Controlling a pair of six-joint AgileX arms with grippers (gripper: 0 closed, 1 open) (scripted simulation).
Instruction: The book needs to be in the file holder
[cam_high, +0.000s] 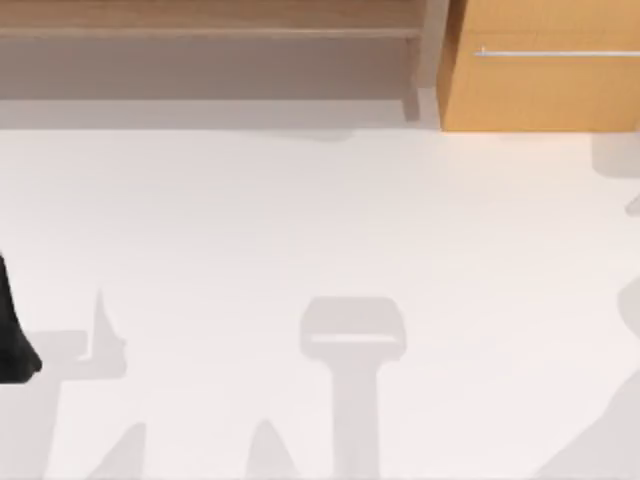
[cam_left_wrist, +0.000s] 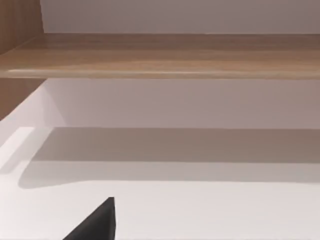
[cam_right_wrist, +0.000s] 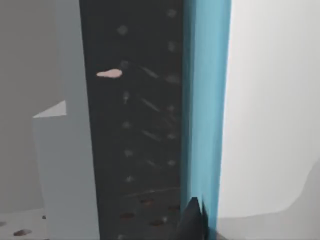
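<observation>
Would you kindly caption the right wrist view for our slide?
Teal book standing upright against a dark perforated file holder.

I see the blue book (cam_right_wrist: 206, 100) standing on its edge, right against the dark holed file holder (cam_right_wrist: 135, 125).

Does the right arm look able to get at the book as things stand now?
Probably yes: the right hand sits at the teal edge of the book, beside the dark file holder, nothing between them. The left arm is at the left edge of the table.
</observation>
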